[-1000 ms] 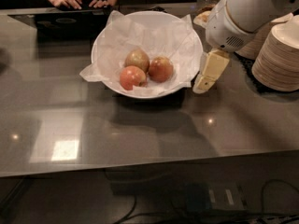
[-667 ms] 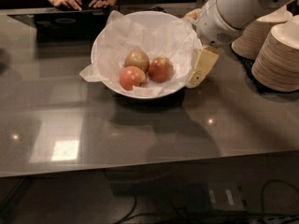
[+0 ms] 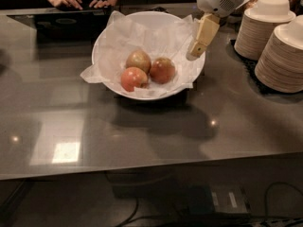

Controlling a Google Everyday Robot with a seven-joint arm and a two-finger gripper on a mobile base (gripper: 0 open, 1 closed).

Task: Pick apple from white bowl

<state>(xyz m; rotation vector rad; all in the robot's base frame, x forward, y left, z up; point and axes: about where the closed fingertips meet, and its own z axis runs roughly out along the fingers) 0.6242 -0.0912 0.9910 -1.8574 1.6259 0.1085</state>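
The white bowl (image 3: 111, 36) stands on the grey counter, lined with crinkled white paper. Three apples lie in it. The deep red apple (image 3: 162, 70) is on the right, a paler pink-red apple (image 3: 133, 78) at the front left, and a yellow-tan apple (image 3: 138, 60) behind them. My gripper (image 3: 195, 53) hangs from the white arm at the top right. It points down over the bowl's right rim, to the right of the deep red apple and apart from it. It holds nothing that I can see.
Two tall stacks of beige disposable bowls (image 3: 283, 56) stand on a dark mat at the right. A person's hands (image 3: 71, 0) rest on a dark laptop at the far edge. The grey counter (image 3: 142, 136) stretches toward me in front of the bowl.
The gripper has moved from beside the bowl's right side up and toward the far side, and now sits over the bowl's right rim. The apples and the bowl have not moved.
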